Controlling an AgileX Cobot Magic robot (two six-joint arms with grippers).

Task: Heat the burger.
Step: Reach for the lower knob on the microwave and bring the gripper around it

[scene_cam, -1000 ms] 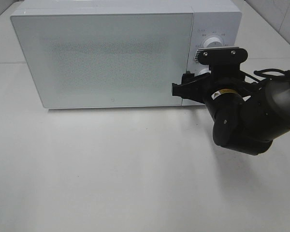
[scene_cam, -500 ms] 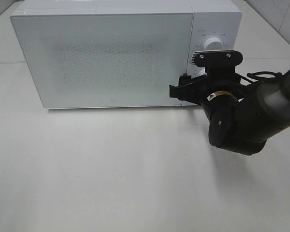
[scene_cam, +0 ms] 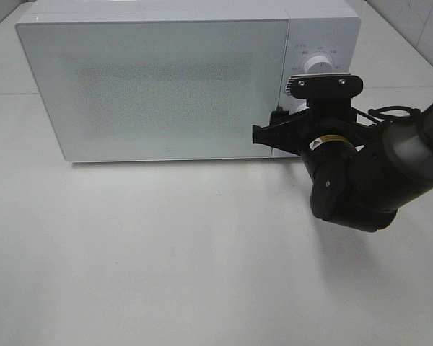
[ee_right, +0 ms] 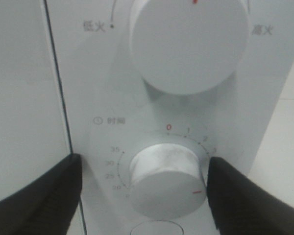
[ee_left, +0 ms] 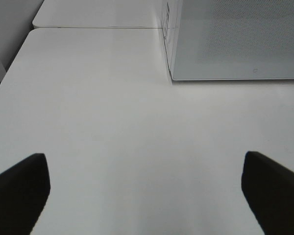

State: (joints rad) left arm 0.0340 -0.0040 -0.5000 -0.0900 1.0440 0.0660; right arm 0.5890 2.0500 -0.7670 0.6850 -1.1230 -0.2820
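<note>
At microwave panel (ee_right: 95, 73), right claw (ee_right: 144, 166) spread around timer knob (ee_right: 162, 186), contact unclear; left claw (ee_left: 143, 156) spread over table (ee_left: 88, 98).

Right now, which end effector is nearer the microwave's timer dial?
Right. The right end effector straddles the timer dial; the left end effector hangs over the table, short of the microwave.

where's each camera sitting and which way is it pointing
Exterior high: mounted above, looking down at the microwave front and table; right arm and right gripper show.
Left wrist: low over the table, facing the microwave's lower corner; left gripper fingers open.
Right wrist: close to the control panel, fingers flanking the timer knob.
All three share the microwave.
</note>
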